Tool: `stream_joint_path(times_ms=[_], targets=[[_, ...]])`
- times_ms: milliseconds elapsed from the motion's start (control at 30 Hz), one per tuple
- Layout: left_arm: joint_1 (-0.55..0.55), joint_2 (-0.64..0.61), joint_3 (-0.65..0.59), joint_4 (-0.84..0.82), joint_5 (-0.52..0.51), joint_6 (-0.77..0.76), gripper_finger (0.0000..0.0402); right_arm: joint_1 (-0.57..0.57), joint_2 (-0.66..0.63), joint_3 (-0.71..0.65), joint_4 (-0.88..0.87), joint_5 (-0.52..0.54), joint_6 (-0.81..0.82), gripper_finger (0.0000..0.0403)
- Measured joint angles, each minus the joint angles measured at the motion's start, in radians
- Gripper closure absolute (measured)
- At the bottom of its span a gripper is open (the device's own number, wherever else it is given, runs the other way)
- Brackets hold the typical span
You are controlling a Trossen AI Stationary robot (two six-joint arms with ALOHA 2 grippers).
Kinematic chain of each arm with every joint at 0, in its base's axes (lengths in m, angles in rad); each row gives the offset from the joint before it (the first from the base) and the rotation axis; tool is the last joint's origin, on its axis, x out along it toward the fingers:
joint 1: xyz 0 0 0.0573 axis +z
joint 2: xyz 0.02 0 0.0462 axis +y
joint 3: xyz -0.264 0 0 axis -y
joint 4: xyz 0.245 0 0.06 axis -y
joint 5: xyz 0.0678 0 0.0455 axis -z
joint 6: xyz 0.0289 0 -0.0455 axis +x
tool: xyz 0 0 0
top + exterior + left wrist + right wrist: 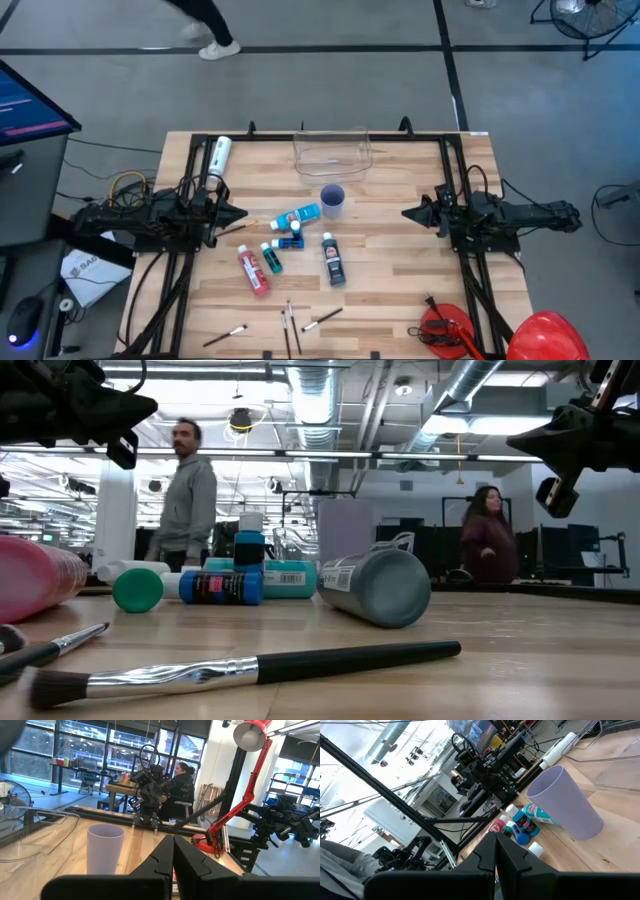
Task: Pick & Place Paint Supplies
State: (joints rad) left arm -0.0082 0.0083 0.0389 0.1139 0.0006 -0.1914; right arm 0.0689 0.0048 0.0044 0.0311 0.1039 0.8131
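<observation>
Open lab behind the rig: glass partitions, exposed ducts, two people (190,490) standing in the background of the low view, another seated in the left wrist view; wooden desk (400,280) of pale planks inside a black frame, red lamp (445,328) at the near right corner; both arms parked at the desk's sides, left gripper (238,213) and right gripper (410,212) facing each other across the middle, jaws clenched on both and grasping nothing, which reads as a rest pose with the task not yet begun; paint supplies lie loose mid-desk where either arm can reach them: red bottle (252,271), teal bottle (271,258), light blue bottle (297,217) just beside the small cup (332,199), small blue bottle (290,241), dark bottle (333,262), all on their sides except one small blue bottle standing upright; white bottle (219,158) apart at the far left by the frame; brushes (290,320) scattered along the near edge, one large brush (250,666) right in front of the low camera; clear tub (332,153) sits at the far centre, empty, likely the drop target given its position between the arms; bottles lying flat should roll if nudged, so a grasp across the body looks safer than by the cap.
</observation>
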Motion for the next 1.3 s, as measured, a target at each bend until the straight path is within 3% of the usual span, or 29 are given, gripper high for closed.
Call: stream_joint_path(times_ms=[400,600,867,1067,1200,1300], targets=[[0.0,0.0,0.0,0.011,0.0,-0.005,0.0399,0.0,0.0,0.0,0.0,0.0,0.0,0.0403],[0.0,0.0,0.0,0.112,0.0,-0.104,0.0399,0.0,0.0,0.0,0.0,0.0,0.0,0.0403],[0.0,0.0,0.0,0.437,0.0,-0.137,0.0399,0.0,0.0,0.0,0.0,0.0,-0.158,0.0403],[0.0,0.0,0.0,0.724,-0.001,-0.186,0.0399,-0.001,0.0,0.0,0.006,0.001,-0.165,0.0403],[0.0,0.0,0.0,0.789,-0.068,-0.258,0.0399,0.0,0.0,0.0,0.041,0.011,-0.164,0.0403],[0.0,0.02,0.0,0.794,-0.123,-0.373,0.0399,0.0,0.0,0.0,0.099,0.064,-0.059,0.0403]])
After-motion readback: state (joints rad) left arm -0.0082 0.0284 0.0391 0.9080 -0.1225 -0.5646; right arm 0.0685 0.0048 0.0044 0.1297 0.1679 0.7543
